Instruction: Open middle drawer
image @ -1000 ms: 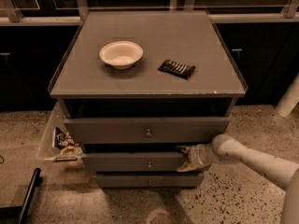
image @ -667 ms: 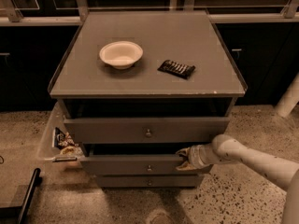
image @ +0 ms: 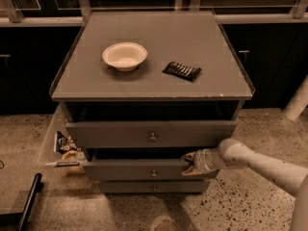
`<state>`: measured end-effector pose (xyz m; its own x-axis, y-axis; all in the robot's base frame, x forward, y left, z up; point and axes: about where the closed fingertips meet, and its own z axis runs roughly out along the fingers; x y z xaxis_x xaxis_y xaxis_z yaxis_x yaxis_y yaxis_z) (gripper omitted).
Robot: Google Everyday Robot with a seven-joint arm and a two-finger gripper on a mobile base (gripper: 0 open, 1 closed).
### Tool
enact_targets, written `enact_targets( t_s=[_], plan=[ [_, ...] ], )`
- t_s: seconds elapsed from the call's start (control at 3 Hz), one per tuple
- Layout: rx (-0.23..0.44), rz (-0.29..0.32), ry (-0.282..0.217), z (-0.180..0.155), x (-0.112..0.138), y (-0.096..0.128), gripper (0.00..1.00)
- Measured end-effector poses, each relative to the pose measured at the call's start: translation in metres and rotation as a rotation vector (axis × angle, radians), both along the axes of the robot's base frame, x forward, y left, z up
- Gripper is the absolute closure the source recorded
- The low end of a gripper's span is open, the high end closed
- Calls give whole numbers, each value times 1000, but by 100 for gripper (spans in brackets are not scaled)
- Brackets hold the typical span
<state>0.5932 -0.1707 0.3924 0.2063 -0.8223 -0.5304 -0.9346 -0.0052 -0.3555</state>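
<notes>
Middle drawer (image: 130,170), grey wood, low flat front, small round metal knob (image: 153,173), slightly out. White gripper (image: 189,163) at its top-right edge; grip open.

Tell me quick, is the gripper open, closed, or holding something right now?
Gripper: at the right end of the middle drawer's top edge; open.

Gripper (image: 190,162) @ mid drawer (image: 130,170) top edge
</notes>
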Motion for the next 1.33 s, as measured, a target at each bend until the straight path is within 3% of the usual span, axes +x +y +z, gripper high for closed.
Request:
enact_targets(
  t_s=[0.33,0.67,1.0,1.33],
  plan=[
    [17,1,9,2,5,4,16],
    [69,19,38,0,-14,2,19],
    [91,28,54,-3,-43,-11,42],
    [91,28,54,1,-42,-11,65]
  ],
)
